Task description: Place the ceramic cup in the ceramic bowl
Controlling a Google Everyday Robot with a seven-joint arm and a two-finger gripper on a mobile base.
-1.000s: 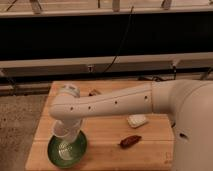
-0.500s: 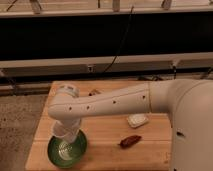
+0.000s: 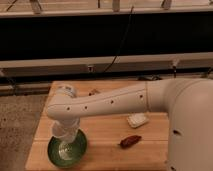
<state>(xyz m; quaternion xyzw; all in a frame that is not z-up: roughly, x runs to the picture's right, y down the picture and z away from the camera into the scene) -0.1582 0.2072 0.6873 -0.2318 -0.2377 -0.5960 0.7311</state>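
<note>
The ceramic bowl (image 3: 76,150), green and shallow with pale rings inside, sits on the front left of the wooden table (image 3: 107,132). My arm reaches in from the right, and its wrist points down over the bowl. The gripper (image 3: 67,123) hangs under the wrist, just above the bowl's far rim, and is largely hidden by the arm. A pale whitish shape at the gripper, the ceramic cup (image 3: 61,133), reaches down into the bowl's back half. I cannot tell whether it rests on the bowl.
A small white rectangular dish (image 3: 137,120) lies at the table's right middle. A reddish-brown object (image 3: 130,141) lies in front of it. A small dark item (image 3: 94,92) is at the table's back edge. A dark wall with rails stands behind.
</note>
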